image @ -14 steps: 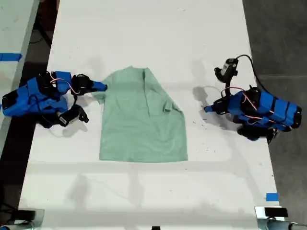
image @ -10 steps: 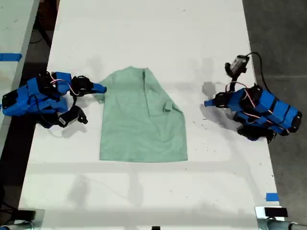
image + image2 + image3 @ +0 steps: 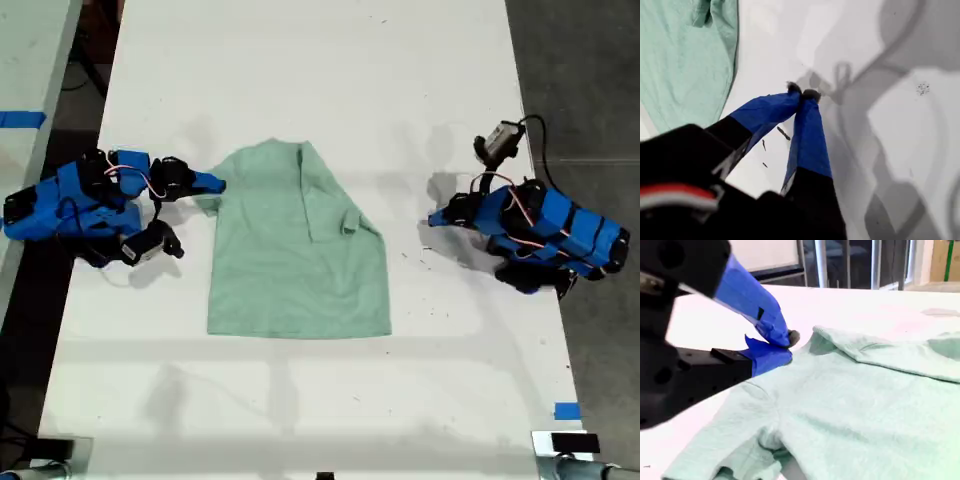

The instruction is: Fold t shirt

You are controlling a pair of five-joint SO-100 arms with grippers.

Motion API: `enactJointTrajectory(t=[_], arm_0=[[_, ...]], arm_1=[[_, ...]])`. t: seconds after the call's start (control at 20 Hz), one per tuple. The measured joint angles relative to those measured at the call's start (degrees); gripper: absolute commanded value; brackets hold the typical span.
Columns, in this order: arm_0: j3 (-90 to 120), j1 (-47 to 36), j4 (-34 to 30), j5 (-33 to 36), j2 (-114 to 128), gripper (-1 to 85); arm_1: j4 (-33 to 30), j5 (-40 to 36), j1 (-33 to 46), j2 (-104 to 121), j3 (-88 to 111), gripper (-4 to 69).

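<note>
Fingers (image 3: 782, 340) closed at t shirt (image 3: 297, 245) edge, pinch unclear

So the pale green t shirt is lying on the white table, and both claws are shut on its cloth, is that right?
Not quite. Only my second claw is at the t shirt, closed at its edge. The first wrist view shows my first claw shut on nothing, over bare white table clear of the cloth, at the exterior view's right.
</note>
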Motion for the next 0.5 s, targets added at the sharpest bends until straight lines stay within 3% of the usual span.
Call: enactJointTrajectory(t=[0.05, 0.2, 0.35, 0.5], arm_0=[[-4.31, -1.05, 0.09, 0.35, -7.03, -0.3], [-31.46, -3.08, 8.0, 6.86, -42.28, 24.7], [-56.51, -10.63, 15.38, 16.35, -68.64, 27.2], [-56.95, -24.87, 14.77, 25.84, -77.08, 26.4]], arm_1=[[0.0, 0.09, 0.0, 0.0, 0.0, 1.0], [0.0, 0.18, 0.0, 0.0, 0.0, 1.0], [0.0, 0.18, 0.0, 0.0, 0.0, 1.0], [0.0, 0.18, -0.62, 0.0, 0.0, 1.0]])
